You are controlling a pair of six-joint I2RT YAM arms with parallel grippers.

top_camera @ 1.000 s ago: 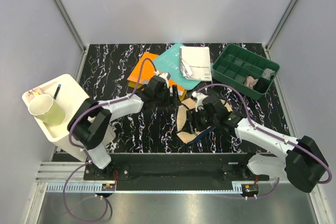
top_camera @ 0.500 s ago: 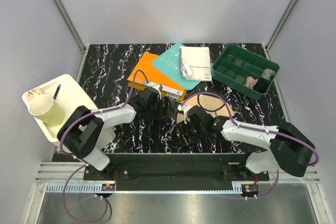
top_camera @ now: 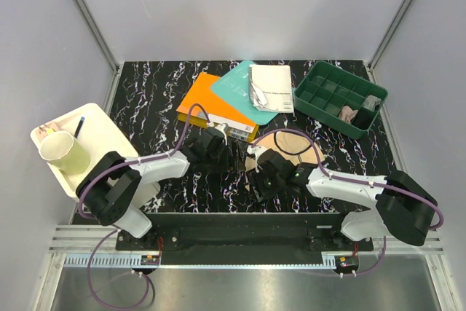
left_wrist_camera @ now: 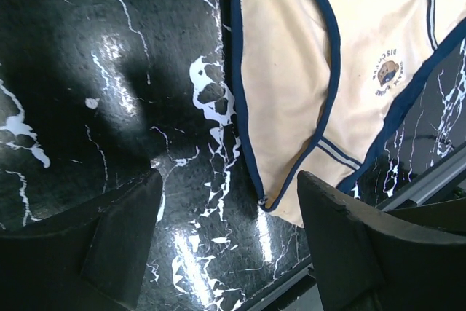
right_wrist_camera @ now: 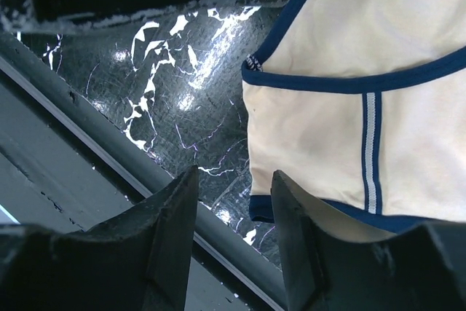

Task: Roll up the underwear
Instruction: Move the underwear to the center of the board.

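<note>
Beige underwear [left_wrist_camera: 287,85] lies flat just beside my left gripper [left_wrist_camera: 228,183] and right gripper [right_wrist_camera: 234,178], both spread empty; closing short of its hem would pinch nothing.

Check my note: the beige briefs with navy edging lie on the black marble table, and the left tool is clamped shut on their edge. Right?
Not quite. The left tool is open wide and grips nothing, as the left wrist view shows. The rest holds: the beige briefs with navy edging lie on the black marble table.
</note>
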